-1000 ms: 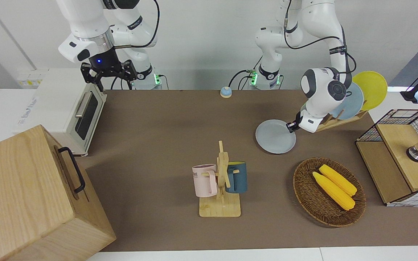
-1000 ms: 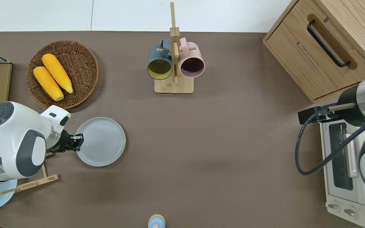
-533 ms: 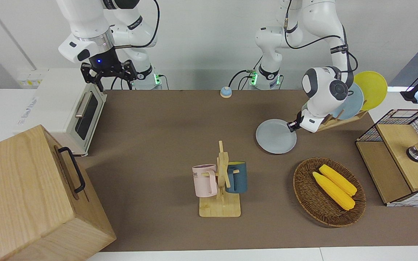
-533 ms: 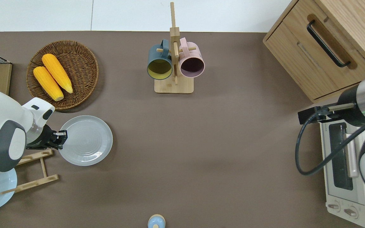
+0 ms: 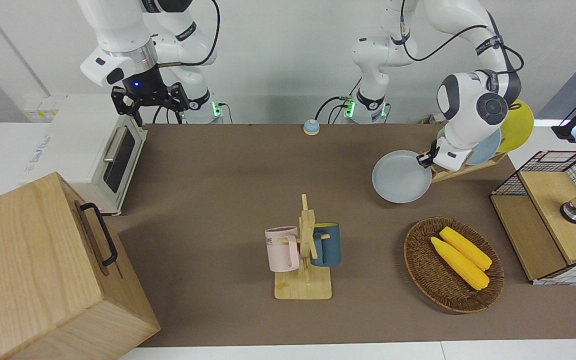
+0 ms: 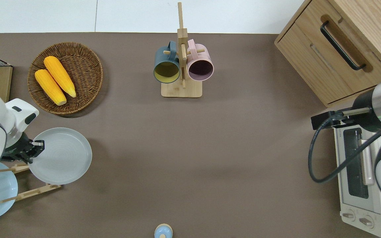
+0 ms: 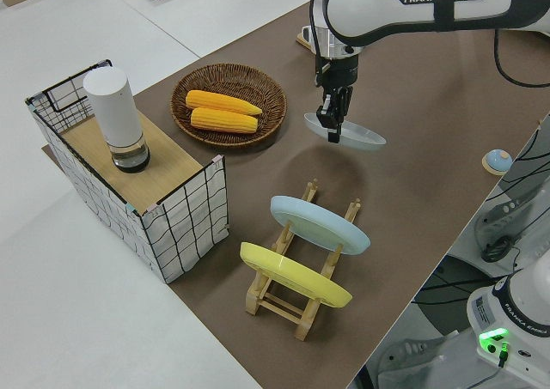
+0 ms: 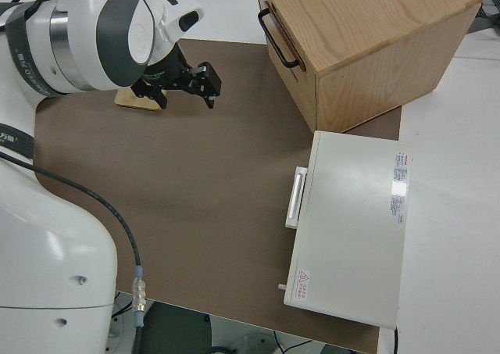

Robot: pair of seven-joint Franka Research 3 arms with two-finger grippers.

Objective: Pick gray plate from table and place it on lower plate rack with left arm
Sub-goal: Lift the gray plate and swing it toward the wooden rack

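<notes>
the gray plate (image 6: 60, 155) is held by its rim, lifted off the table (image 6: 210, 148), in the clamped left gripper (image 6: 35, 148). under the gripper stands the lower plate rack (image 6: 28, 191), where a light blue plate (image 7: 320, 224) and a yellow plate (image 7: 295, 275) are slotted. a corn basket (image 6: 65, 77) sits near it. the right arm is parked.

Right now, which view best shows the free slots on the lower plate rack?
Left side view: the lower plate rack shows fully, pegs bare near the left gripper. Overhead and front views show only parts; the right side view misses it.
</notes>
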